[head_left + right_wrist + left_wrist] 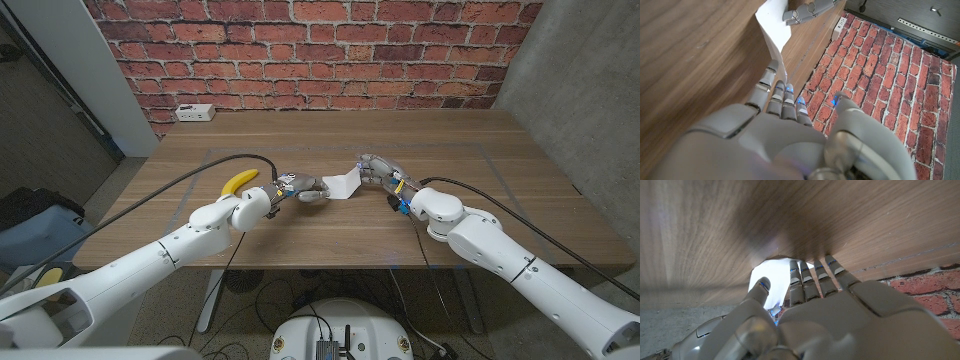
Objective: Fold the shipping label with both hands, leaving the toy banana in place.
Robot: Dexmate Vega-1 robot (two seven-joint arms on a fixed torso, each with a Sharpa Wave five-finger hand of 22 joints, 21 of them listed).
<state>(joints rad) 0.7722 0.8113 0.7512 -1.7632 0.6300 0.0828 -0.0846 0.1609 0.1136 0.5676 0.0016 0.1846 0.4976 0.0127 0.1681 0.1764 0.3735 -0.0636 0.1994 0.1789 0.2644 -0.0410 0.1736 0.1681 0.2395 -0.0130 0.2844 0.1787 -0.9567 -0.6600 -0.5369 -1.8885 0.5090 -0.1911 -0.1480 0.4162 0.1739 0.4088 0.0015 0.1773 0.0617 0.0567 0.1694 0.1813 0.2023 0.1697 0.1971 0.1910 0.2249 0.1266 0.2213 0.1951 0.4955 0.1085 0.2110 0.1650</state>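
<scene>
The white shipping label point(343, 184) lies mid-table between my two hands, one side lifted off the wood. My left hand point(300, 189) meets its left edge; in the left wrist view the label point(771, 277) sits between the thumb and the outstretched fingers point(812, 277). From the right, my right hand's fingertips touch the raised side. In the right wrist view the label point(774, 27) runs up as a thin sheet from my fingers point(774, 95) to the left hand's fingers point(807, 10). The yellow toy banana point(240, 180) lies just left of my left hand, untouched.
A white power strip point(195, 112) sits at the table's point(450, 140) back left edge, before the brick wall. Black cables loop over both forearms. A concrete wall stands to the right.
</scene>
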